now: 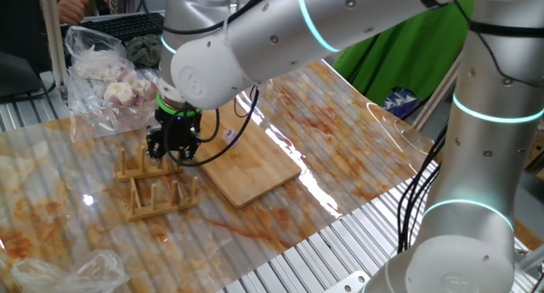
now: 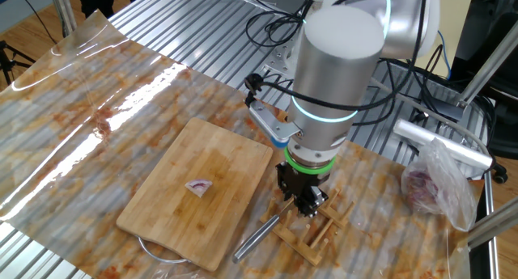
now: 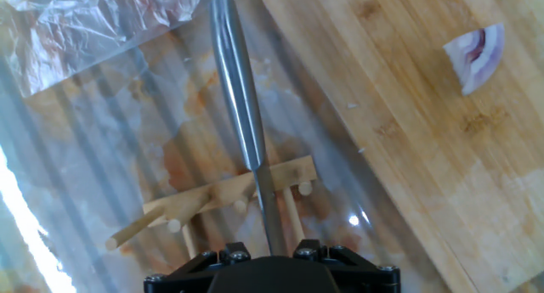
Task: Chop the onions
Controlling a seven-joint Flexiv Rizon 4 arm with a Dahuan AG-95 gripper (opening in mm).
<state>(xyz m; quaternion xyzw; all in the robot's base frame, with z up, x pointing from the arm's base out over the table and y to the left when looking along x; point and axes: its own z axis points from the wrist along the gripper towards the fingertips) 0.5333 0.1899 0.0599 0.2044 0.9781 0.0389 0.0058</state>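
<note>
Gripping a knife by its blade end, the black gripper [image 2: 304, 200] hangs low over a wooden peg rack [image 2: 316, 226], its fingers closed on the thin steel just above the pegs. The knife's round metal handle [image 3: 235, 81] juts away from the hand, slanting down toward the near edge of the wooden cutting board [image 2: 174, 206]; in the other fixed view the handle's tip [image 2: 255, 238] lies just beside the board's corner. From the hand view the blade [image 3: 270, 212] disappears between the fingertips, and how much of it is clamped cannot be told.

On the board, well apart from the gripper, sits the onion chunk [image 2: 197, 187], a small wedge with white flesh and purple-pink layers showing at its cut face [image 3: 476, 57]. It lies alone near the board's middle.

The rack [image 1: 157, 187] stands a little apart from the board's long side. Both rest on a clear plastic sheet [image 1: 357, 149] stained orange-brown, spread over a ribbed metal table [image 2: 194, 16]. A plastic bag [image 1: 106, 72] holding whole pale and purple bulbs sits at the far edge of the table behind the rack; the other fixed view shows a bag [image 2: 437, 186] with dark purple contents beside the rack. Green cloth [image 1: 399, 55] hangs behind the silver arm [image 1: 255, 47], whose joints glow with cyan rings.
</note>
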